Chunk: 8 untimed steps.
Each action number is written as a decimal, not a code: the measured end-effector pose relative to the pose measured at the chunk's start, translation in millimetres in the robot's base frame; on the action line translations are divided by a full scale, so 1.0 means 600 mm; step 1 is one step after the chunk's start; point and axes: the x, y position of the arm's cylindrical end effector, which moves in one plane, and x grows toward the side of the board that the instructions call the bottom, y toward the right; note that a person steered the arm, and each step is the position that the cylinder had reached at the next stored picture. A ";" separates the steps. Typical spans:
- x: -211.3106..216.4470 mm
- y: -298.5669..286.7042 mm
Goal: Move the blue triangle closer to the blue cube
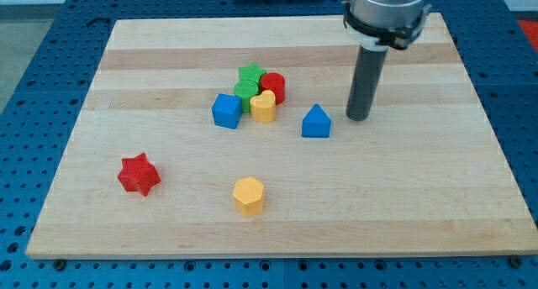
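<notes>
Tip (358, 118) down on the board (168, 230), blue triangle (316, 122) just beside it at nine o'clock, not touching; blue cube (226, 111) further out at nine, beside the yellow heart (264, 107)

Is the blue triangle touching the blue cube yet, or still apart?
Apart. Bare board shows between the blue triangle and the blue cube. My tip stands just to the triangle's right in the view.
</notes>
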 end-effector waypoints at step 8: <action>0.100 -0.334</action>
